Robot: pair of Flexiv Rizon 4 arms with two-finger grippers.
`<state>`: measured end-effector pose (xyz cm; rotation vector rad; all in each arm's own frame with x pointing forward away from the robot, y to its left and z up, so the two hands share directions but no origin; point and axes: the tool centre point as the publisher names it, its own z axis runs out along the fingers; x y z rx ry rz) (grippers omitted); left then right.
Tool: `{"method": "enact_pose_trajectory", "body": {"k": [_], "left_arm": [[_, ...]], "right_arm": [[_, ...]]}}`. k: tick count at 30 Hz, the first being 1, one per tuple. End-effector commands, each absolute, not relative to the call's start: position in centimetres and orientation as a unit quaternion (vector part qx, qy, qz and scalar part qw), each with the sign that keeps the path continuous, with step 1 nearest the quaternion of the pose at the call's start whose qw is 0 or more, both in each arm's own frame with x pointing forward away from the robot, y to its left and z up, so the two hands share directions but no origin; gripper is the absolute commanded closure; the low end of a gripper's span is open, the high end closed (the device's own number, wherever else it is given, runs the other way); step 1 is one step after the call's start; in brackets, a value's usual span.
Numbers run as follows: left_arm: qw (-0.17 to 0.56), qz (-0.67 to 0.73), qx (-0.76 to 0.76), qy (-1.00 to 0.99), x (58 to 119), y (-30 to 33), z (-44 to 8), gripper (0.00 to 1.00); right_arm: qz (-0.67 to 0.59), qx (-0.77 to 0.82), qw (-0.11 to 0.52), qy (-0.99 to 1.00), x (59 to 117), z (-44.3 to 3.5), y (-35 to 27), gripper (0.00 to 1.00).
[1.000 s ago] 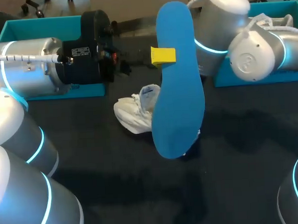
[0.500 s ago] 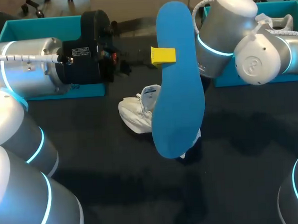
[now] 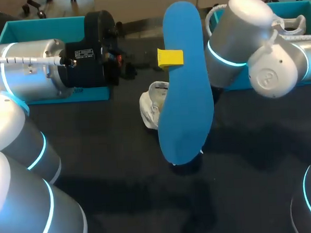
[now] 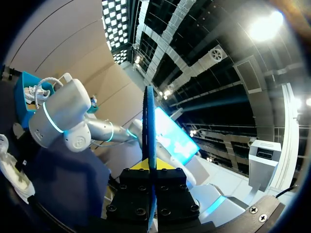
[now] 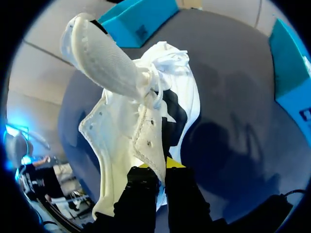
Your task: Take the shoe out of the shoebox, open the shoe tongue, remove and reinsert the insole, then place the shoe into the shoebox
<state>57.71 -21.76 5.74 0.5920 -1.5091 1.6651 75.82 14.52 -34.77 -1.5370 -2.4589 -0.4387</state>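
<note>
1. Insole point(image 3: 183, 89) is held nearly flat above the table point(image 3: 122, 170), and the left gripper point(image 4: 151, 170) is closed on its edge.
2. The white shoe point(image 5: 141, 111) hangs from the right gripper point(image 5: 155, 167), which is pinched on its side wall, just behind the insole's lower half.
3. Reinsertion probably needs the insole's lower end aimed into the shoe's opening.

A dark, matte table point(image 3: 253, 195) is taking up much of the head view. Soft, broad shadows point(image 3: 261, 137) are lying across its middle and near side, so the light is probably coming from overhead. In the right wrist view the same surface is looking greyish blue, with one blurred shadow darkening it.
</note>
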Motion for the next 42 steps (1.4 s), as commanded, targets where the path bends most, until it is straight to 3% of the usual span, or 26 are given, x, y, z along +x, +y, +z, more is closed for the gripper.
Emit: {"method": "enact_pose_trajectory", "body": {"k": [1,34,35,36,37,42], "left_arm": [[0.392,0.663,0.241,-0.590,56.8,-22.1,6.1,1.00],[0.392,0.663,0.241,-0.590,56.8,-22.1,6.1,1.00],[0.392,0.663,0.241,-0.590,56.8,-22.1,6.1,1.00],[0.392,0.663,0.241,-0.590,56.8,-22.1,6.1,1.00],[0.392,0.663,0.241,-0.590,56.8,-22.1,6.1,1.00],[0.392,0.663,0.241,-0.590,56.8,-22.1,6.1,1.00]], "right_arm": [[-0.164,-0.554,0.103,-0.810,75.4,-35.4,14.8,1.00],[-0.147,-0.656,0.065,-0.738,73.8,-38.3,14.7,1.00],[-0.148,-0.655,0.068,-0.738,73.8,-38.4,14.7,0.83],[-0.152,-0.654,0.070,-0.738,73.8,-38.4,14.7,0.54],[-0.151,-0.656,0.071,-0.736,73.7,-38.3,14.8,0.00],[-0.159,-0.652,0.114,-0.732,73.0,-36.6,15.1,0.00]]}}
